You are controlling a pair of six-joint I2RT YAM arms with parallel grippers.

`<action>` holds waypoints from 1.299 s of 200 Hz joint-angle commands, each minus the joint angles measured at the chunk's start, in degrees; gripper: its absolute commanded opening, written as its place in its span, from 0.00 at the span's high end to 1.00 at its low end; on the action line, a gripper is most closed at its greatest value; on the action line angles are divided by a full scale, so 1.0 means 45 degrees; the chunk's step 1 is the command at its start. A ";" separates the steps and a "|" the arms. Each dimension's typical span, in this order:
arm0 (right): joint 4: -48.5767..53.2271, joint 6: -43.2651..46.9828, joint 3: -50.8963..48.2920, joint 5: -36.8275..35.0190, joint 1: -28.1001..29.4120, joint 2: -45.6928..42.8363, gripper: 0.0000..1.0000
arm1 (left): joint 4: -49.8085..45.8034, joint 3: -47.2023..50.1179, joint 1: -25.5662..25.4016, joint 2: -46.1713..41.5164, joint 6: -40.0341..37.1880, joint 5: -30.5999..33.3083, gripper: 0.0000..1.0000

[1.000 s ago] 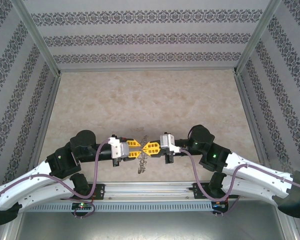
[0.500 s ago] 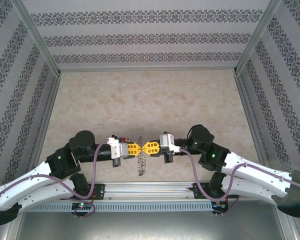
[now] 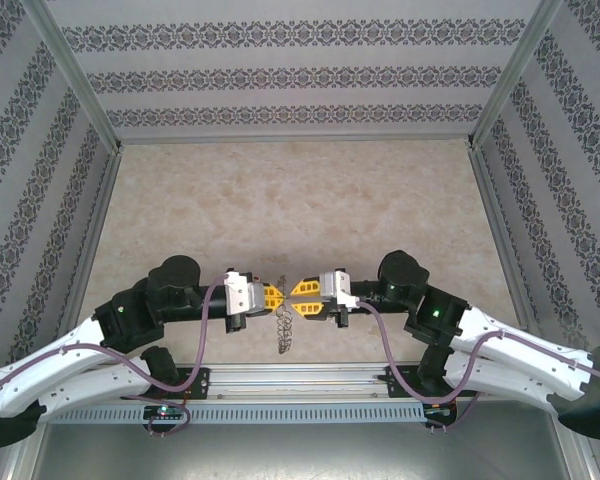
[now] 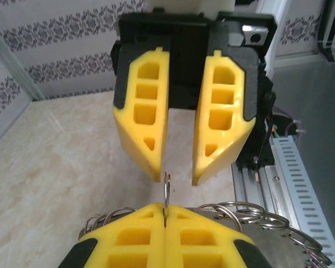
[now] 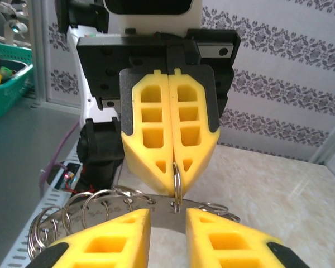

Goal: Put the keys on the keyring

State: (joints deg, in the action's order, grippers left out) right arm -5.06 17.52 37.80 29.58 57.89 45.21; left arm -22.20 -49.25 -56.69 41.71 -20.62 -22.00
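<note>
Over the marbled table (image 3: 300,200), near centre, our left gripper (image 5: 174,170) clenches the dangling keyring (image 3: 284,333). The right gripper (image 4: 177,178) faces it, released. We judge a regrasp: close squarely on that thin loop.

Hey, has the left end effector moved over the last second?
Hardly: the left end effector has stayed about in place by the near rail, facing the right end effector.

Lab test booth: alu frame (image 3: 80,75), wallpaper panels (image 3: 300,70).

Keyring (image 4: 167,192) base hidden between the left jaws
</note>
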 commanded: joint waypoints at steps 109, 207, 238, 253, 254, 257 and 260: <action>0.0314 0.0834 0.0974 -0.0363 0.0351 0.1371 0.79 | -0.2187 -0.1252 -0.0157 0.0964 -0.0835 0.0514 1.00; 0.0523 0.0980 0.1022 -0.0527 0.0376 0.1357 1.00 | -0.1076 -0.0653 -0.0157 0.0384 -0.0429 0.0220 0.91; -0.0040 0.0732 0.0726 0.0104 0.0359 0.0820 1.00 | 0.0539 0.0441 -0.0152 -0.0609 0.0152 0.0163 0.81; -0.0277 0.0581 0.0629 0.0347 0.0354 0.0643 1.00 | 0.1220 0.0833 -0.0157 -0.0915 0.0349 0.0160 0.81; -0.0277 0.0581 0.0629 0.0347 0.0354 0.0643 1.00 | 0.1250 0.0841 -0.0157 -0.0932 0.0366 0.0151 0.81; -0.0329 0.0553 0.0597 0.0416 0.0340 0.0620 1.00 | 0.1342 0.0903 -0.0157 -0.0964 0.0396 0.0117 0.81; -0.0386 0.0529 0.0587 0.0452 0.0339 0.0603 1.00 | 0.1422 0.0933 -0.0157 -0.1000 0.0427 0.0093 0.81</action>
State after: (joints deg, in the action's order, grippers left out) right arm -2.42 21.15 41.01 28.27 59.13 49.95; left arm -24.32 -47.29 -56.69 39.18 -21.52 -19.97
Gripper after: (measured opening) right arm 0.045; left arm 0.192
